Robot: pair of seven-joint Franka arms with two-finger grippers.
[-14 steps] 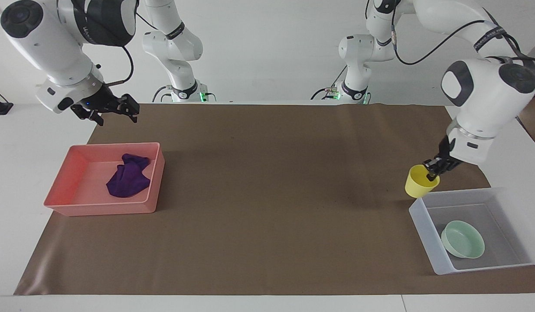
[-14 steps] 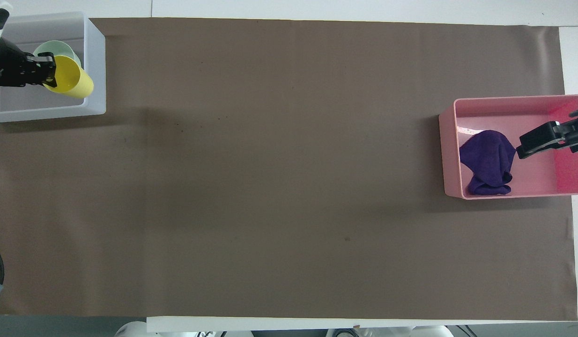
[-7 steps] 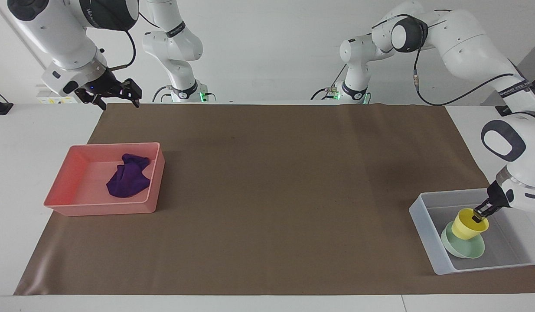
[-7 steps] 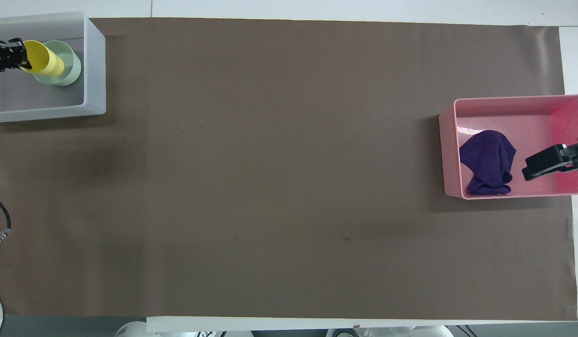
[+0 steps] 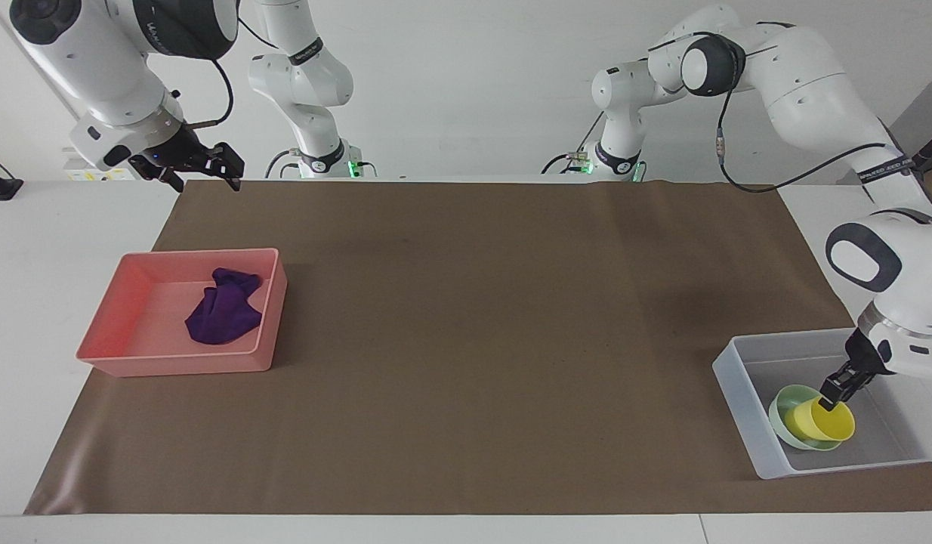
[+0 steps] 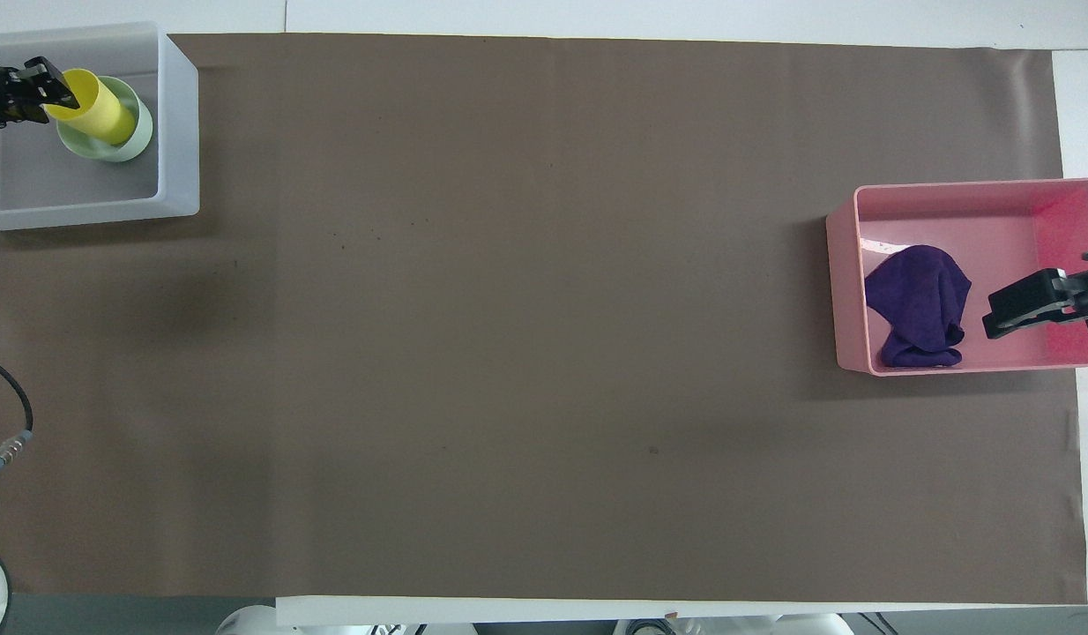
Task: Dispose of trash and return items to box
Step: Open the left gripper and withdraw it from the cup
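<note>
The yellow cup (image 5: 822,425) lies tilted in the mint-green bowl (image 5: 782,402) inside the translucent bin (image 5: 744,412) at the left arm's end of the table. My left gripper (image 5: 834,395) reaches down into the bin and is opening at the cup's rim. In the overhead view, the left gripper (image 6: 43,86) lets go of the cup (image 6: 99,113) in the bowl (image 6: 137,141) in the bin (image 6: 179,123). The purple cloth (image 5: 223,310) lies in the pink tray (image 5: 171,364). My right gripper (image 5: 200,168) is open and empty, raised high over the tray (image 6: 839,282), well above the cloth (image 6: 919,304).
A brown mat (image 5: 481,340) covers the table between the pink tray and the bin. White table surface (image 5: 50,249) borders the mat at both ends.
The left gripper lowered the cup from upright above the bowl to tilted inside it. Before that it carried the cup from beside the bin into it. The right gripper shifted a little.
</note>
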